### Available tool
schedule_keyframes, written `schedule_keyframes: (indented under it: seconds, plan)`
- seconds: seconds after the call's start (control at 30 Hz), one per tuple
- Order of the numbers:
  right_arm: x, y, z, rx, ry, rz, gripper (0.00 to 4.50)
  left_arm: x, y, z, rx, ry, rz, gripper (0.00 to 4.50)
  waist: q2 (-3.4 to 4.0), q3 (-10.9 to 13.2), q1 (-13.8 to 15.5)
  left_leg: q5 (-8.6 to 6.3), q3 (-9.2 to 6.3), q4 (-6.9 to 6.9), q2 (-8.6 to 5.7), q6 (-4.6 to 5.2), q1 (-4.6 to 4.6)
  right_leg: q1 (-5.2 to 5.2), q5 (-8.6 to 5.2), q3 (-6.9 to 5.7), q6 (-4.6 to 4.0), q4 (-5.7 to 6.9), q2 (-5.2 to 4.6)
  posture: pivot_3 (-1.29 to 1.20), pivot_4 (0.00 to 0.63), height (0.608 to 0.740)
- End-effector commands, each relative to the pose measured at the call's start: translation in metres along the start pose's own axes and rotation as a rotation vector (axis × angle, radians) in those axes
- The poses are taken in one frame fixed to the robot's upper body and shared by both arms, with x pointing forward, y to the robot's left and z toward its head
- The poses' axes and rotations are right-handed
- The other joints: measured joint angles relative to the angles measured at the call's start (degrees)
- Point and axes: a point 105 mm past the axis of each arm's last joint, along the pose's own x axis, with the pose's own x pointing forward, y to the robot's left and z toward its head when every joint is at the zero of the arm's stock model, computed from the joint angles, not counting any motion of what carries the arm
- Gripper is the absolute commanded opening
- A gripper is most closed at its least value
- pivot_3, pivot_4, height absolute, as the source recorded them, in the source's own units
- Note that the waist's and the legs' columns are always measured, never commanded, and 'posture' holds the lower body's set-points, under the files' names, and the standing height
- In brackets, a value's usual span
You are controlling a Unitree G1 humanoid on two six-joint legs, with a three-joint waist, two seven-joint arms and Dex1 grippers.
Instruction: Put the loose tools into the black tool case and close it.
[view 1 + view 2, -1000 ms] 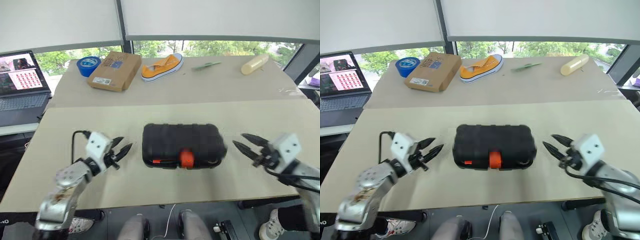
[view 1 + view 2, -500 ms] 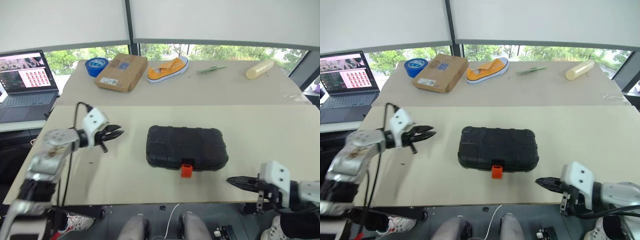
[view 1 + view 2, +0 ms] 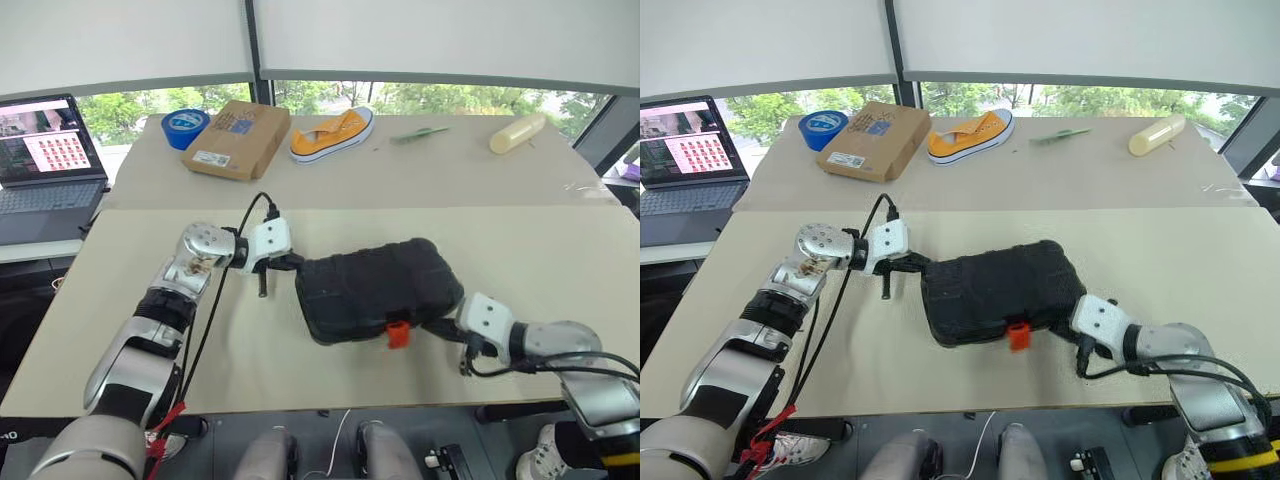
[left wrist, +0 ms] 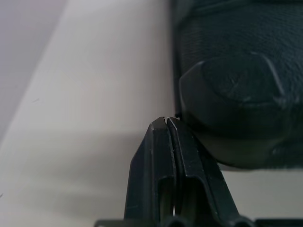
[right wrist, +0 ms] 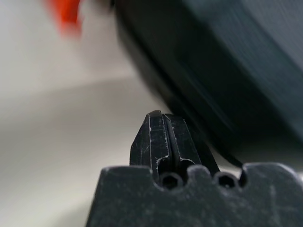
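Both arms have swung in on the black tool case (image 3: 378,289) since a second ago: the left end effector (image 3: 291,262), then open and off the case's left side, is now closed with its tips against the case's left end, and the right end effector (image 3: 445,330), then open and out to the right, is closed and tucked at the case's near right corner. Between them the case has turned, its right end swinging away toward two o'clock, so it lies askew near the middle of the table (image 3: 560,250). Its shell is shut, with the small orange latch (image 3: 398,333) hanging at its near edge at about six o'clock, apparently not yet snapped down. Closed fingertips at opposite ends look like a nudge to square the case or steady it for latching, not a grasp. No loose tools lie on the near table, so they are likely already inside. Toward eleven o'clock sit a blue tape roll (image 3: 182,128) and a brown cardboard box (image 3: 233,139) with a white label whose print is too small to read; an orange shoe (image 3: 331,133) lies at twelve.
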Motion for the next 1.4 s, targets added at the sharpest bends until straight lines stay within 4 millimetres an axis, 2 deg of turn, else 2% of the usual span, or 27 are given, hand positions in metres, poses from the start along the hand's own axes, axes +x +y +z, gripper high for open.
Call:
schedule_keyframes:
  seconds: [0.03,0.17,0.27,0.33,0.4,0.47,0.53,0.6,0.7,0.87,0.97,1.07,1.17,1.4]
  plan:
    - [-0.011,-0.028,0.002,-0.027,-0.008,-0.142,0.0,-0.003,-0.01,0.027,0.046,-0.085,-0.092,0.1,0.01,0.01,0.25,0.0,0.0,0.0,0.0,0.0,0.0,-0.02,0.0,0.0,0.0,0.02,0.0,0.0,0.15,0.735]
    - [-0.023,-0.027,0.005,0.013,-0.034,-0.128,0.0,-0.012,-0.006,0.043,0.04,-0.129,-0.082,0.1,0.02,0.01,0.45,0.01,-0.11,0.15,0.02,-0.02,-0.3,-0.16,-0.01,-0.13,0.03,0.03,0.0,0.0,0.15,0.735]
    - [-0.041,-0.017,0.024,0.091,-0.116,-0.033,0.0,-0.013,0.003,0.082,0.016,-0.24,-0.087,0.1,0.04,0.03,0.54,-0.01,-0.12,0.23,0.0,0.02,-0.41,-0.19,0.0,-0.14,0.06,0.02,-0.02,0.0,0.15,0.735]
    - [-0.048,-0.007,0.031,0.113,-0.127,0.041,0.0,-0.006,-0.006,0.1,0.019,-0.279,-0.147,0.1,0.05,0.03,0.71,-0.12,-0.25,0.38,0.0,0.21,-0.54,-0.19,0.03,-0.22,0.1,0.02,-0.02,0.0,0.15,0.735]
    - [-0.049,0.003,0.032,0.11,-0.104,0.093,0.0,0.008,-0.021,0.105,0.078,-0.266,-0.213,0.1,0.05,0.03,0.51,-0.15,-0.26,0.42,0.0,0.26,-0.5,-0.11,0.04,-0.21,0.13,0.0,-0.02,0.0,0.15,0.735]
    - [-0.048,0.012,0.031,0.111,-0.083,0.134,0.0,0.021,-0.032,0.104,0.136,-0.237,-0.248,0.1,0.05,0.03,0.4,-0.18,-0.24,0.36,0.01,0.3,-0.25,0.1,0.03,-0.19,0.14,-0.05,-0.01,0.0,0.15,0.735]
    - [-0.043,0.02,0.03,0.113,-0.07,0.159,0.0,0.036,-0.034,0.1,0.199,-0.199,-0.242,0.1,0.05,0.03,0.29,-0.18,-0.22,0.32,0.01,0.3,-0.21,0.09,0.02,-0.16,0.14,-0.04,0.01,0.0,0.15,0.735]
    - [-0.032,0.028,0.027,0.11,-0.054,0.17,0.0,0.054,-0.038,0.092,0.256,-0.153,-0.244,0.1,0.04,0.03,0.22,-0.17,-0.19,0.32,0.01,0.29,-0.17,0.08,0.02,-0.09,0.13,-0.05,0.04,0.0,0.15,0.735]
    - [-0.017,0.033,0.018,0.101,-0.011,0.153,0.0,0.069,-0.043,0.081,0.306,-0.109,-0.257,0.1,0.03,0.04,0.36,-0.17,-0.17,0.33,0.01,0.28,-0.13,0.08,0.02,-0.07,0.13,-0.08,0.03,0.0,0.15,0.735]
    - [-0.004,0.027,0.01,0.117,0.014,0.082,0.0,0.072,-0.05,0.059,0.407,-0.033,-0.293,0.1,0.04,0.03,0.4,-0.16,-0.15,0.35,-0.04,0.27,-0.06,0.12,0.02,-0.03,0.13,-0.19,-0.04,0.0,0.15,0.735]
    - [0.001,0.028,0.011,0.122,0.002,0.076,0.0,0.071,-0.051,0.052,0.423,-0.018,-0.297,0.1,0.05,0.01,0.35,-0.16,-0.16,0.33,-0.01,0.27,0.01,0.16,0.02,-0.03,0.13,-0.17,-0.02,0.0,0.15,0.735]
    - [0.005,0.025,0.014,0.119,-0.026,0.041,0.0,0.072,-0.05,0.052,0.405,-0.026,-0.292,0.1,0.01,-0.04,0.3,-0.17,-0.15,0.33,0.01,0.28,0.1,0.23,0.02,-0.02,0.13,-0.16,0.0,0.0,0.15,0.735]
    - [0.005,0.025,0.029,0.154,-0.118,0.029,0.0,0.072,-0.049,0.054,0.398,-0.033,-0.29,0.1,0.0,-0.07,0.3,-0.17,-0.15,0.33,0.02,0.28,0.17,0.28,0.02,-0.01,0.12,-0.11,0.02,0.0,0.15,0.735]
    - [0.01,0.018,0.041,0.14,-0.214,-0.061,0.0,0.076,-0.048,0.059,0.401,-0.048,-0.292,0.1,0.01,-0.08,0.01,-0.16,-0.11,0.34,0.01,0.28,0.17,0.22,0.02,0.04,0.12,-0.02,0.03,0.0,0.15,0.735]
